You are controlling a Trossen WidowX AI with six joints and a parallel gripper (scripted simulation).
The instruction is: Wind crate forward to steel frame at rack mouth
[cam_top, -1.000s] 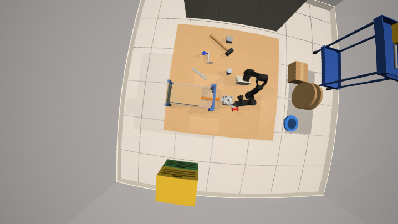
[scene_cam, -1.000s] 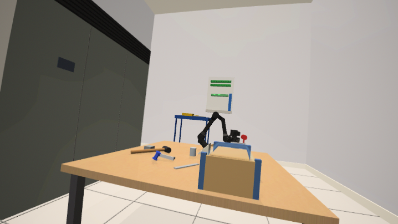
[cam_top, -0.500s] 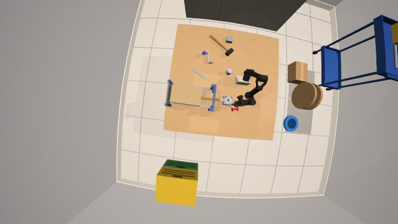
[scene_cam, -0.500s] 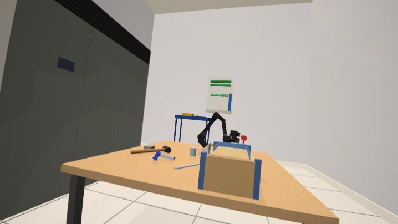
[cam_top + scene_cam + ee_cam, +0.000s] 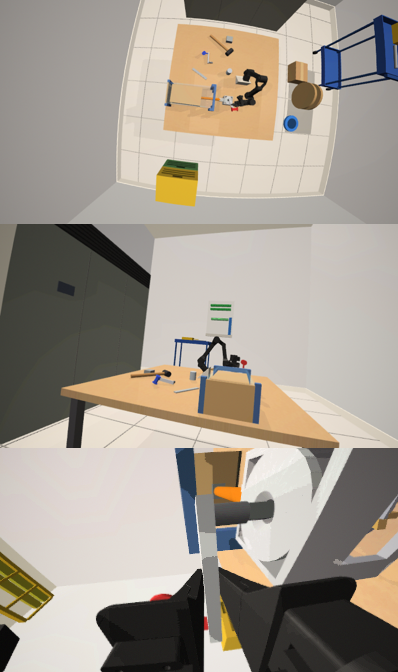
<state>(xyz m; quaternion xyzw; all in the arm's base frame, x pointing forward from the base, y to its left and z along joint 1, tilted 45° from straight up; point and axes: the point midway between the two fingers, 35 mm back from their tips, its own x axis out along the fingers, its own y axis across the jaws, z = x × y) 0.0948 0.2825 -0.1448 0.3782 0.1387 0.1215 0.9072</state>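
Observation:
The tan crate [image 5: 185,95] [image 5: 229,396] sits flat inside the clear-panelled cubby. A gap shows between its front and the blue frame [image 5: 213,97] [image 5: 232,368] [image 5: 187,503] at the mouth. An orange strap [image 5: 210,98] [image 5: 227,493] runs from the crate to the grey winch [image 5: 227,99] [image 5: 285,498]. My gripper [image 5: 235,104] [image 5: 235,360] [image 5: 208,572] is shut on the grey arm of the winch handle [image 5: 210,548]. The handle's dark shaft [image 5: 240,512] goes into the winch's round hole. Its red knob [image 5: 234,108] [image 5: 244,362] [image 5: 161,597] sticks out beside my fingers.
On the bench lie a hammer [image 5: 221,44] [image 5: 150,374], a blue-knobbed crank [image 5: 207,57] [image 5: 159,380], a flat grey bar [image 5: 199,74] [image 5: 185,390], a grey cylinder [image 5: 229,71] [image 5: 192,375] and a grey block [image 5: 229,39]. My arm's white base [image 5: 241,80] stands behind the winch.

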